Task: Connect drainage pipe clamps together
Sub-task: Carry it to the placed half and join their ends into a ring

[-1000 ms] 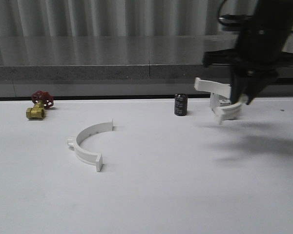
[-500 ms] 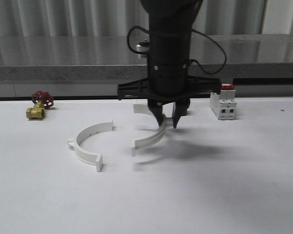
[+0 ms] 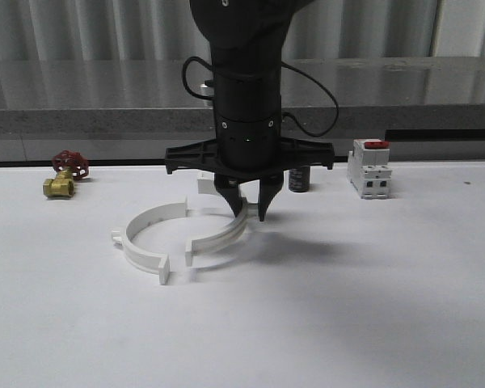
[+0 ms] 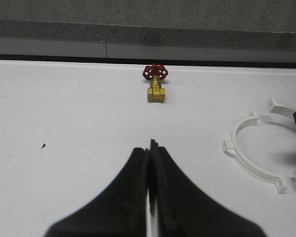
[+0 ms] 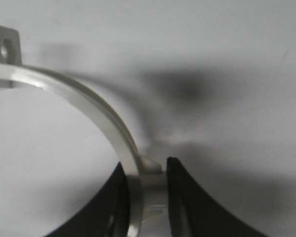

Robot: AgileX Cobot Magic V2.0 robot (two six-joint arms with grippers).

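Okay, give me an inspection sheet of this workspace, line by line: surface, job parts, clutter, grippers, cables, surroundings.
Surface: white table, no spills or debris seen.
Job's things: resting clamp half lies on the table; held clamp half is beside it, open sides facing, ends not joined.
Clutter: brass valve with red handwheel, black cylinder, white breaker with red switch.
Grippers: right gripper shut on the held clamp half; left gripper shut, empty.
Cables: black cable looped on the right arm.
Surroundings: grey ledge, corrugated wall behind.
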